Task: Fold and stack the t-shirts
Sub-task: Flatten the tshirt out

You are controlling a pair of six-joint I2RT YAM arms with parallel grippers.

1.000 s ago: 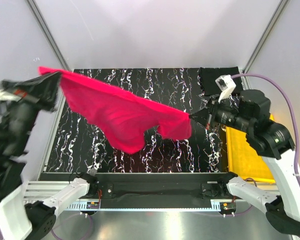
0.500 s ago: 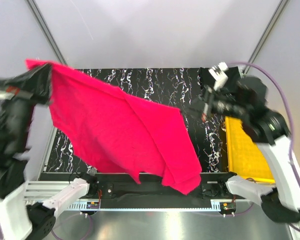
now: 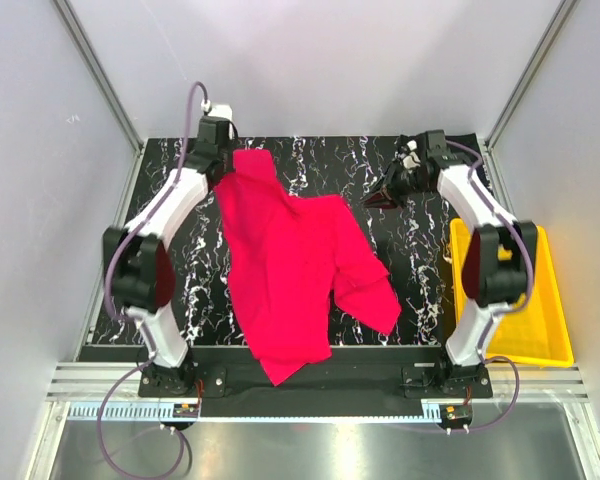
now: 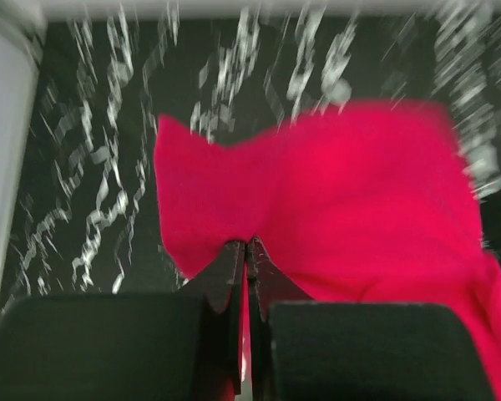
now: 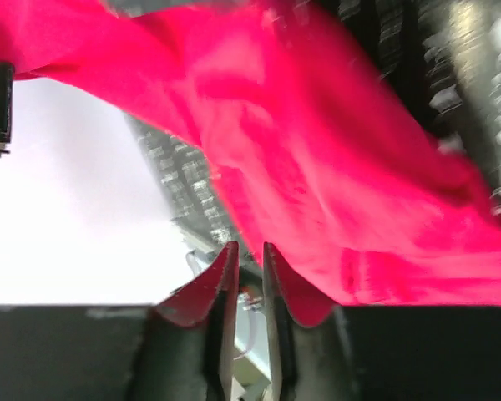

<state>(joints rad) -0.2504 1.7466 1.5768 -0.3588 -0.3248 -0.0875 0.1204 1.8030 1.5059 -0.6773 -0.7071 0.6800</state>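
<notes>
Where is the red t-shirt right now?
In the top view, the red t-shirt lies across the middle of the black tabletop, its far corner pinched by the left gripper; the yellow tray is to its right.

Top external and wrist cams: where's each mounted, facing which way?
Top external: above, behind bases, facing down on the table; left arm, right arm show.
Left wrist: on left arm, facing past left gripper pinching the red t-shirt.
Right wrist: on right arm, facing past right gripper, jaws slightly apart.
Shared: red t-shirt in all three.
</notes>
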